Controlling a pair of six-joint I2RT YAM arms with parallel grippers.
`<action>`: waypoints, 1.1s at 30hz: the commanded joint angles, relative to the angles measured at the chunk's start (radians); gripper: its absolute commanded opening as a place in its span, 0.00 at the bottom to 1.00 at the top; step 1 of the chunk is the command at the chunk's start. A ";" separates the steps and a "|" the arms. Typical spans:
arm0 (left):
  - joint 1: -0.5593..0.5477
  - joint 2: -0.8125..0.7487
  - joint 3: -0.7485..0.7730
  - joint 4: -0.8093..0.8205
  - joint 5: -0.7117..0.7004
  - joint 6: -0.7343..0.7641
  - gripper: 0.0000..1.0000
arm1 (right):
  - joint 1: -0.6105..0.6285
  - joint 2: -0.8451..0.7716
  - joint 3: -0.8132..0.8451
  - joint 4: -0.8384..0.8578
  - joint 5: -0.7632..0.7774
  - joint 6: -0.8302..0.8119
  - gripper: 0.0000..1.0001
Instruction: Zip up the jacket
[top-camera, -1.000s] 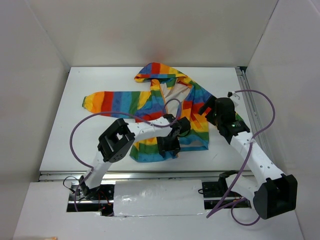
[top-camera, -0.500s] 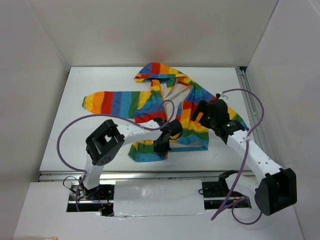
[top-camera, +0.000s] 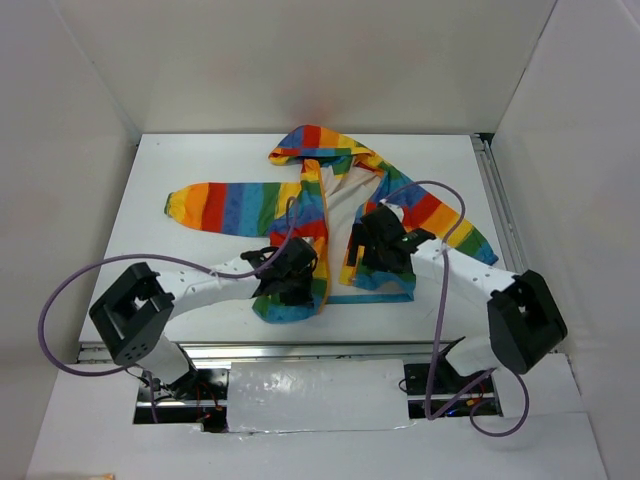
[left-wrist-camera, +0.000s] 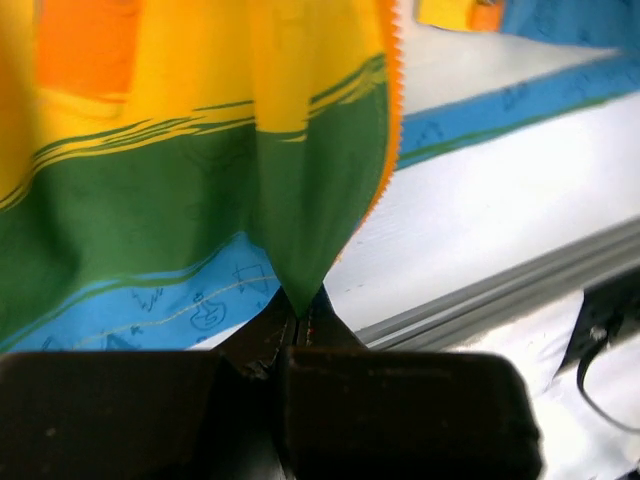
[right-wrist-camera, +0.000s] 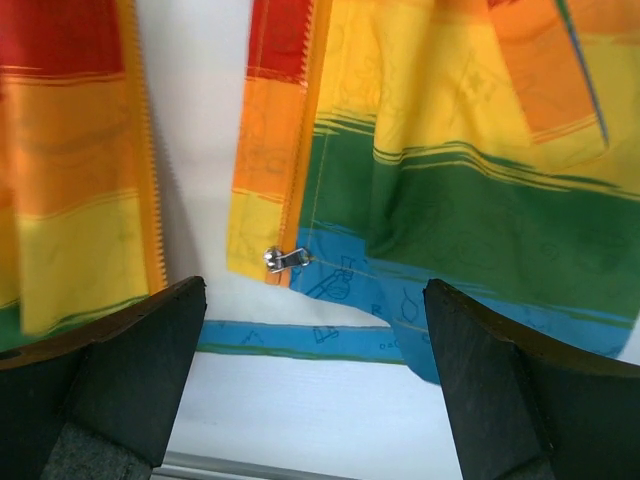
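— Where's the jacket (top-camera: 300, 205)?

— Lying on the table (top-camera: 200, 150), front unzipped. The left gripper (left-wrist-camera: 300, 310) is pinching one front panel's bottom edge. The right gripper (right-wrist-camera: 310, 290) hangs spread wide over the zipper pull (right-wrist-camera: 285, 259) on the other.

Seen from above, the left gripper (top-camera: 298, 278) covers the jacket (top-camera: 240, 200) at its lower front corner by the near edge of the table (top-camera: 430, 170), hiding its own fingertips and the cloth between them. The right gripper (top-camera: 368, 248) and its arm hide part of the other front panel and sleeve. The zipper slider (right-wrist-camera: 285, 259) is only a small speck from above. At the left wrist the jacket is cut off by the top and left edges, and a fold disappears between the closed jaws. At the right wrist both fingers (right-wrist-camera: 120, 370) are cut by the bottom edge.
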 joint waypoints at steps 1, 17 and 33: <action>0.007 -0.045 -0.045 0.169 0.085 0.085 0.00 | 0.016 0.058 0.037 -0.019 0.049 0.052 0.96; 0.026 -0.087 -0.101 0.198 0.096 0.103 0.00 | 0.048 0.356 0.128 0.005 0.184 0.207 0.93; 0.032 -0.081 -0.085 0.180 0.073 0.097 0.00 | 0.048 0.017 -0.073 0.212 0.203 0.080 0.19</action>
